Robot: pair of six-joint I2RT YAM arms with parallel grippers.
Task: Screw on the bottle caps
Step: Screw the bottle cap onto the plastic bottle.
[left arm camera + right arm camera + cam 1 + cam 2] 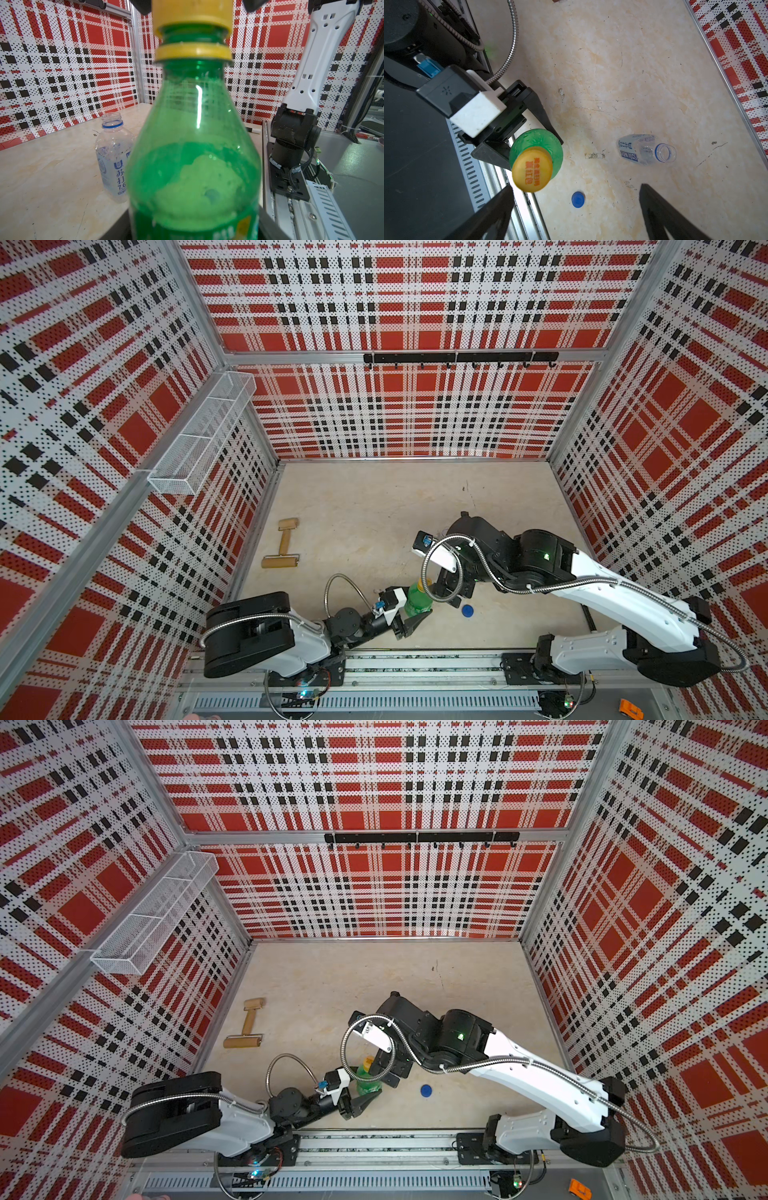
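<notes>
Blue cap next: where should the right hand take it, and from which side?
Pinch the blue cap across its round side wall, coming straight down from above. It lies flat on the table, low, with bare surface all round it, so only the rim gives two opposing faces. The right hand looks open wide enough to straddle it.

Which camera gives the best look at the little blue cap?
The right wrist view: the blue cap lies close and unobstructed on the table. Both top views show it only as a small blue dot. The left wrist view does not show it.
</notes>
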